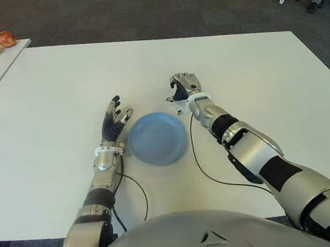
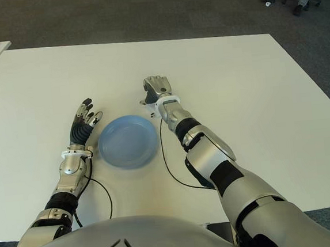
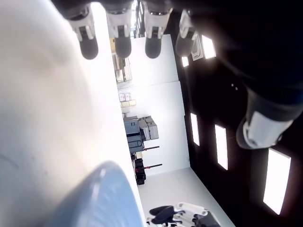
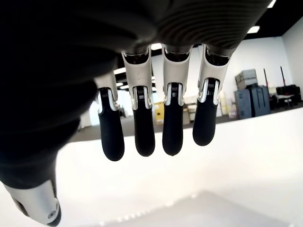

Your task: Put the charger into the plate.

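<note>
Two hands flank the blue plate (image 1: 157, 138) on the white table (image 1: 52, 93) in the left eye view. The left hand (image 1: 114, 123) shows at the plate's 9 o'clock, open and empty. The right hand (image 1: 185, 87) hovers at its 1 o'clock over a small white charger (image 1: 177, 106) that lies just off the rim.

The right eye view agrees.

In the left wrist view that hand's fingers (image 3: 122, 45) are straight.

In the right wrist view the fingers (image 4: 172, 137) hang extended and grip nothing. A good grasp likely means lowering further, closing thumb against fingers across the charger, then carrying it toward 7 o'clock.
</note>
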